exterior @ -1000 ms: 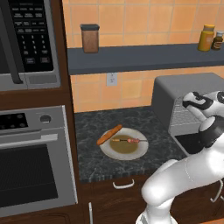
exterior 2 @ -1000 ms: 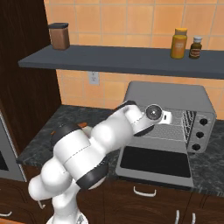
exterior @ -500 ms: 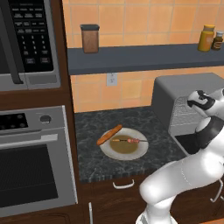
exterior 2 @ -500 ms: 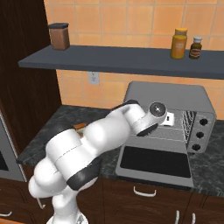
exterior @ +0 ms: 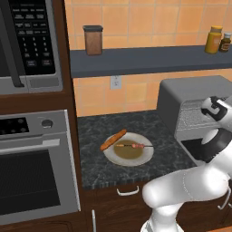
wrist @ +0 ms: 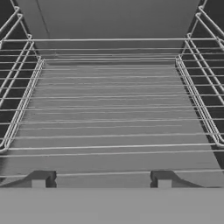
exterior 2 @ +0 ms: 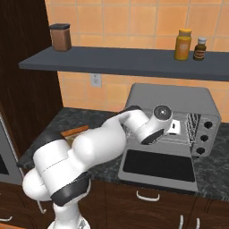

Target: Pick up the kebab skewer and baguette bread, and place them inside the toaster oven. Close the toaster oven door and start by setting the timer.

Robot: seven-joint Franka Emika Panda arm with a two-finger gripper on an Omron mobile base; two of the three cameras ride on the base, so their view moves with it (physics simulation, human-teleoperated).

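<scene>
The gripper (wrist: 101, 179), fingers spread and empty, points into the open toaster oven (exterior 2: 179, 100) at the counter's right. The skewer (exterior: 131, 146) and bread (exterior: 113, 139) lie on the plate (exterior: 129, 157) to the left. Neither is loaded, but next seems work on the oven's rack.

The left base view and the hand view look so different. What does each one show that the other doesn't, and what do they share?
The left base view alone takes in the plate on the counter, with the baguette bread lying on its rim and the kebab skewer across it, plus the microwave and the built-in oven. The hand view alone looks close along the wire rack, with the gripper at its front edge, fingers apart. Both share the toaster oven.
</scene>
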